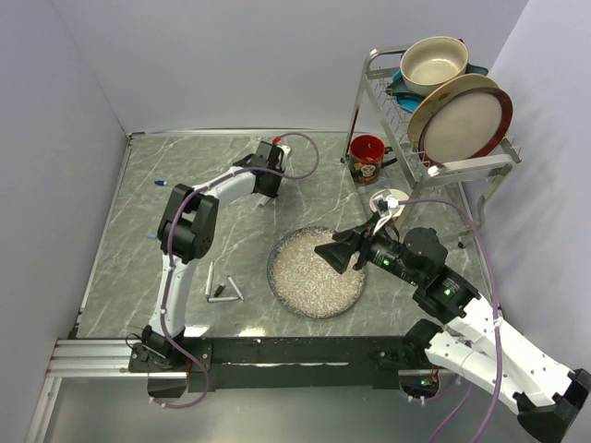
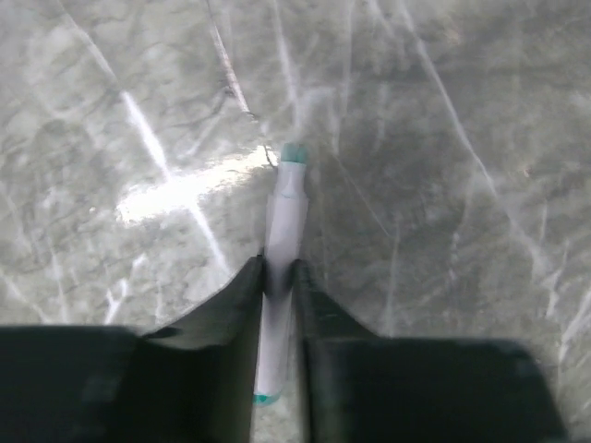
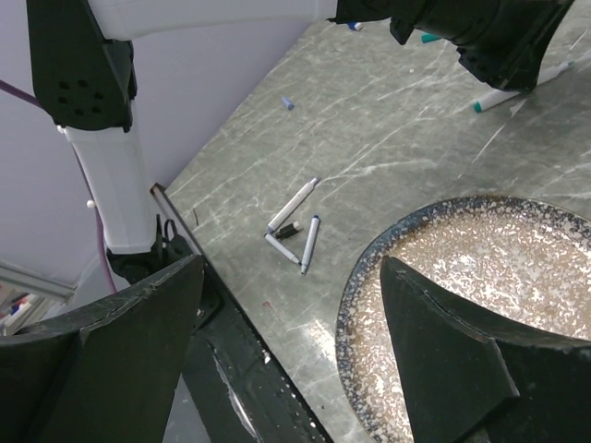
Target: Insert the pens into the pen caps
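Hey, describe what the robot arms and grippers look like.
Both arms are white shells with black joints: left arm, right arm. A purple cable runs along each. The left gripper and right gripper have black wedge-shaped fingers. Small green lights glow on the right arm.

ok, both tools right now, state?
Left tool: closed on a slim white-barrelled pen with a teal tip.
Right tool: open, empty.
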Motion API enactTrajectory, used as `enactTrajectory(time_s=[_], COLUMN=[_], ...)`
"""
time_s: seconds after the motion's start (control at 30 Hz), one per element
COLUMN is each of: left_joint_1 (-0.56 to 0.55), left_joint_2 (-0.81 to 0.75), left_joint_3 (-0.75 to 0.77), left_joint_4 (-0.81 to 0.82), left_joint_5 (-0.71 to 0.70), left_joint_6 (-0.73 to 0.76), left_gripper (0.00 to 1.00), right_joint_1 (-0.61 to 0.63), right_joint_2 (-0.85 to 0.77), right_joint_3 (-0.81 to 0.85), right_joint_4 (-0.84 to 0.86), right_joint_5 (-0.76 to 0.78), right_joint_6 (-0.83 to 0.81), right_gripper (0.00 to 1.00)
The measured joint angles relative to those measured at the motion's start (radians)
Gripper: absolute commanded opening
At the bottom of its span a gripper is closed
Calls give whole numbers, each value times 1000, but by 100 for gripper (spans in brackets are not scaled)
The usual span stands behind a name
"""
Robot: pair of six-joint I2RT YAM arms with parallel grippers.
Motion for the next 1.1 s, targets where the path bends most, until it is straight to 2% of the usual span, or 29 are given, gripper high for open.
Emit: enactTrajectory(time_s=[0.07, 0.27, 0.4, 0.57, 0.67, 0.83, 0.97, 1.1], left_joint_1=[0, 0, 2, 13, 21, 29, 24, -6], left_joint_2=[0, -41, -184, -406, -535, -795, -1007, -1194], left_joint_3=[0, -48, -249, -525, -648, -883, -1060, -1196], left_joint_4=[-5, -39, -41, 1, 71, 294, 498, 674], left_joint_5=[-21, -74, -60, 66, 152, 303, 422, 479], left_joint_6=[-32, -170, -274, -401, -471, -595, -710, -818], left_gripper=[2, 1, 1, 1, 1, 1, 1, 1], right_joint_1=[0, 0, 0, 21, 54, 120, 129, 130], right_joint_2=[1, 6, 29, 82, 151, 278, 330, 378], right_joint_3=[2, 14, 18, 14, 14, 2, -26, -77], right_joint_4=[-3, -14, -15, 6, 37, 68, 158, 303], right_joint_5=[0, -5, -23, -37, -43, -34, -35, -47], right_joint_6=[8, 46, 84, 125, 137, 179, 240, 315], right_gripper=[84, 83, 82, 81, 78, 69, 69, 70])
